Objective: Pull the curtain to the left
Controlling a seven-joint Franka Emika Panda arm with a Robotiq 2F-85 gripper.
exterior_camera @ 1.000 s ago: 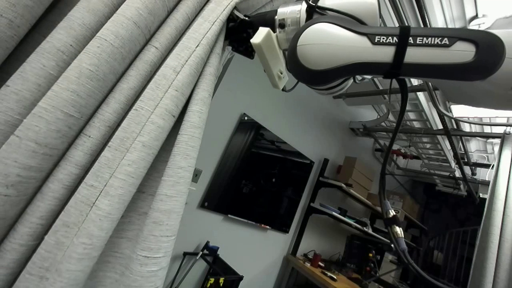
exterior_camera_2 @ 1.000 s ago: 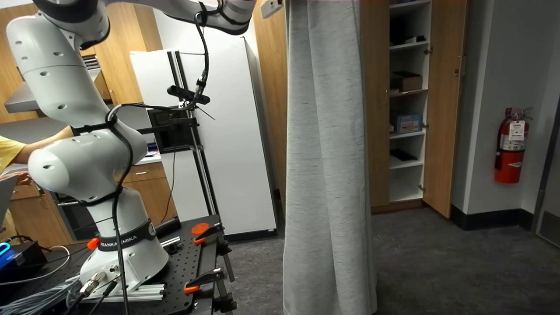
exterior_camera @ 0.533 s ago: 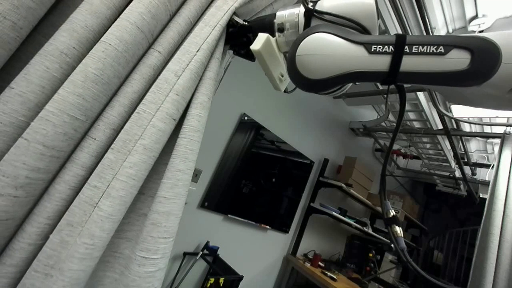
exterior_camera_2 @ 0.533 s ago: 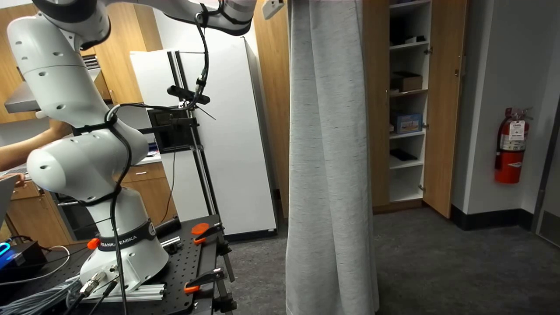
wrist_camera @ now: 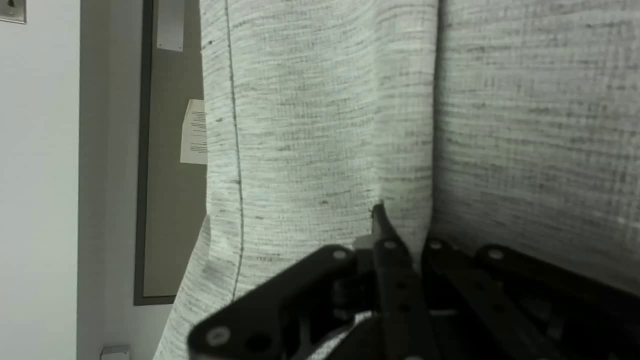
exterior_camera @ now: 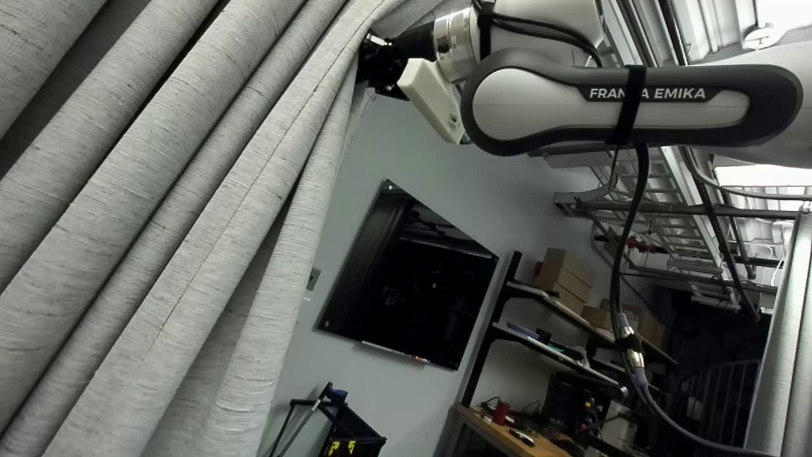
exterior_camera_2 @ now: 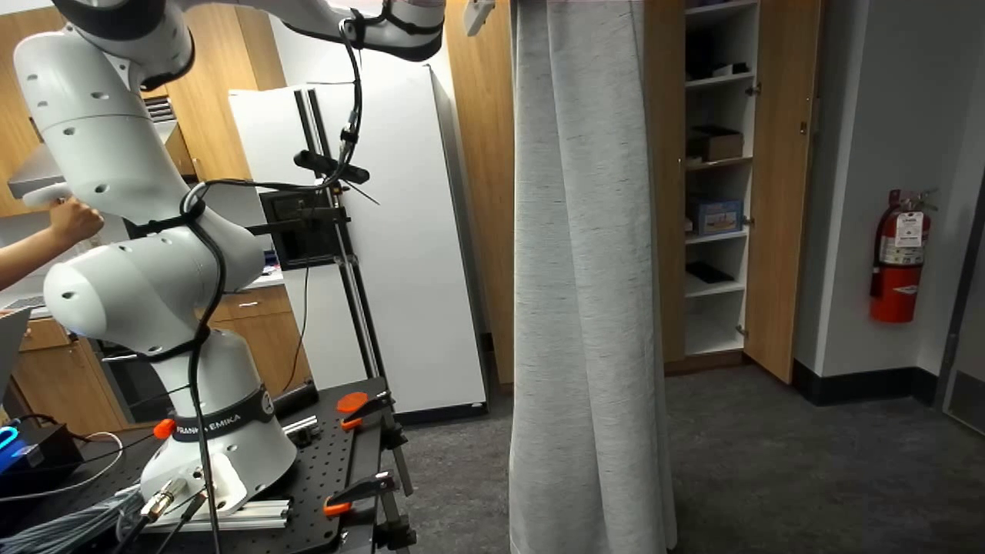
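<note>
The hand (wrist_camera: 414,250) is pinching the light-grey curtain (wrist_camera: 310,130) — fingers (wrist_camera: 393,265) nearly meeting on one fold — which is hanging in long, deep pleats.

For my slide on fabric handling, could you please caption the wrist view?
The tool pinching a fold of the light-grey curtain, with a printed sheet visible beyond the curtain's edge.

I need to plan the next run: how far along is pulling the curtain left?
Grasp looks done: the black two-fingered end effector pinches a fold of the large light-grey pleated fabric curtain. Pull looks done: in an exterior view, the curtain appears slightly nearer the tall open wooden cupboard than a second ago. Left: probably just the release; the fold is clamped.
</note>
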